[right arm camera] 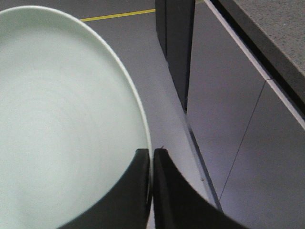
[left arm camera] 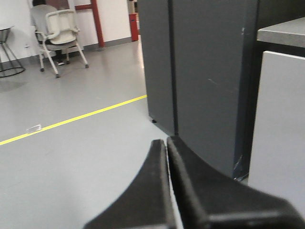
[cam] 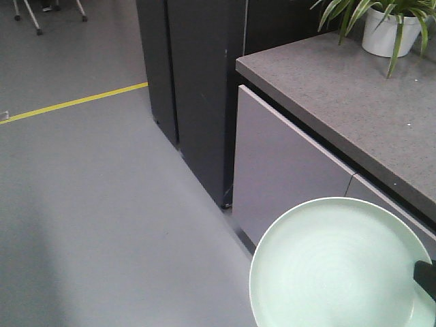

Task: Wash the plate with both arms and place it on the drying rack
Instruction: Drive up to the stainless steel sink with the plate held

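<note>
Closest to my right wrist camera, the right tool (right arm camera: 152, 151) is clamped on the rim of the plate (right arm camera: 62, 119), with the edge running down between its two black fingers. In the front view I see the pale green plate held over the grey floor (cam: 102, 225), just off the pale cabinet fronts (cam: 286, 163) under the tabletop (cam: 354, 102). My left tool (left arm camera: 167, 141) has its fingers pressed together on nothing, facing a dark cabinet (left arm camera: 205, 71).

plate (cam: 332, 271) — bottom cropped, plant (cam: 391, 30) top cropped
</note>
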Controlling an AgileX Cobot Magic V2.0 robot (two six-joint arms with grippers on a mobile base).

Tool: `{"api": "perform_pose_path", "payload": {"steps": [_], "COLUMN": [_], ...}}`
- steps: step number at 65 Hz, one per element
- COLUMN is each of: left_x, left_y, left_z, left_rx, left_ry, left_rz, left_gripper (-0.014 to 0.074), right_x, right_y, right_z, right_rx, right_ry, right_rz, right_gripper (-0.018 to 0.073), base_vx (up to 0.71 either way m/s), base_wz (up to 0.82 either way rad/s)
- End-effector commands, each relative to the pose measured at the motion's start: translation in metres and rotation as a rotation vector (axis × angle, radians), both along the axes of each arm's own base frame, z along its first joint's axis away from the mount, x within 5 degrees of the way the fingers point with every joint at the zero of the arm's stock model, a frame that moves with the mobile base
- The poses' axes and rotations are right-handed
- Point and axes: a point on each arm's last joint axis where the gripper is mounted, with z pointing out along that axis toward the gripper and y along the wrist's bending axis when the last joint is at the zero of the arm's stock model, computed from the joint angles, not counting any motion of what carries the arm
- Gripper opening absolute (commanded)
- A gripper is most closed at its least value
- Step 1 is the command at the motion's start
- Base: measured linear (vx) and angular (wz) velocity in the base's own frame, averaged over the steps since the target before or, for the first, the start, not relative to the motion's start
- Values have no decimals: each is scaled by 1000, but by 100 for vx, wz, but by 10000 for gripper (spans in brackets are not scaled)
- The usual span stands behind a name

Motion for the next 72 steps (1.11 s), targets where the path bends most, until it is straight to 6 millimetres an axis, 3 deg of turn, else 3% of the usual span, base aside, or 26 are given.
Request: {"api": "perform_pose_path", "payload": {"steps": [1,72], "left_x": [-1,-1], "left_y": [0,0], "left_z": [14,14], "left_rx": [-5,-5], "left_ry": [-106,-106], "left_rz": [4,4], "left_gripper": [-6,-6], "right_x": [3,3], "right_y": [-1,-1], "right_z": [13,13], "right_rx": [27,27], "right_ry": [-78,-78], "right_rz": [-32,-32], "right_gripper": [-1,-1], "base_vx": [10,7], "base_wz": [-30,-28]}}
